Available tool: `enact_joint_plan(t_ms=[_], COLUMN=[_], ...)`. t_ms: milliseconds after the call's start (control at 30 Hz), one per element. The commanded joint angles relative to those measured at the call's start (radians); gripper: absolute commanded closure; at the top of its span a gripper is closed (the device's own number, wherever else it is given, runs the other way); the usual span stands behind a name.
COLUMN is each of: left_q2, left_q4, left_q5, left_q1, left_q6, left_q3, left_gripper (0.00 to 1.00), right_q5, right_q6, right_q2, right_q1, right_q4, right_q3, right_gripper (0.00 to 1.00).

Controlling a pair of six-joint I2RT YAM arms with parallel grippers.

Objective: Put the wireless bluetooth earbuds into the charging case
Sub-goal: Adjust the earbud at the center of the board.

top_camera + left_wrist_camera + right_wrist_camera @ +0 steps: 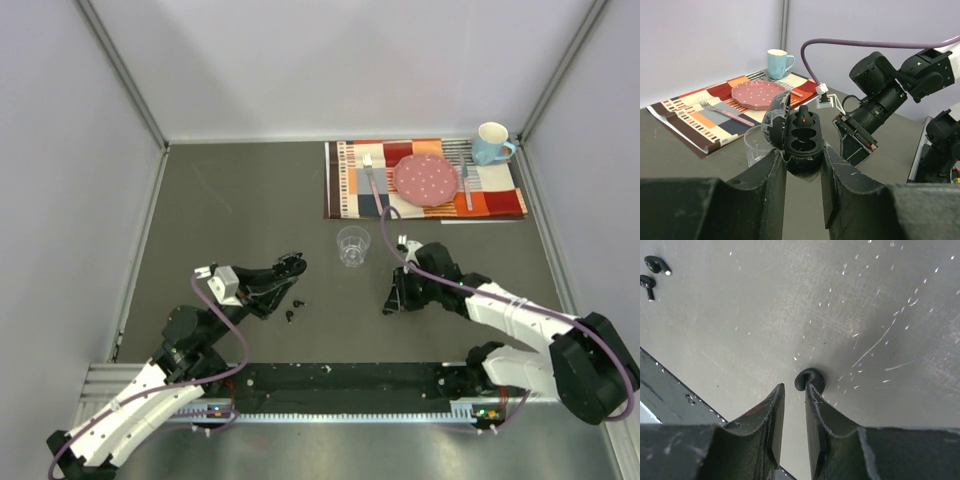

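Observation:
My left gripper is shut on an open black charging case and holds it above the table. One earbud with a red light sits in the far slot; the near slot is empty. Two loose earbuds lie on the table just below the case; they also show in the right wrist view. My right gripper points down at the table, jaws narrowly apart and empty. A fourth earbud lies at the tip of its right finger.
A clear plastic cup stands between the arms. At the back right a striped placemat carries a pink plate, a fork and a blue mug. Grey walls close in the table.

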Motion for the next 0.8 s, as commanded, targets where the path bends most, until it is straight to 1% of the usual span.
enact_joint_plan(t_ms=[0, 333, 533, 767], left_q2=[-0.013, -0.010, -0.010, -0.010], left_q4=[0.043, 0.049, 0.048, 0.052], left_q5=[-0.008, -0.008, -0.008, -0.008], left_q1=[0.000, 0.000, -0.002, 0.000], left_q6=[-0.010, -0.017, -0.017, -0.021], left_q3=[-0.001, -0.008, -0.006, -0.014], left_gripper=[1.00, 1.00, 1.00, 1.00], right_q5=[0.005, 0.030, 0.015, -0.013], right_q6=[0.025, 0.055, 0.075, 0.129], right_q2=[-0.041, -0.036, -0.044, -0.064], right_q1=[-0.013, -0.013, -0.011, -0.007], right_q4=[0.002, 0.009, 0.011, 0.026], right_q3=[-0.008, -0.042, -0.054, -0.112], right_gripper=[0.77, 0.78, 0.78, 0.78])
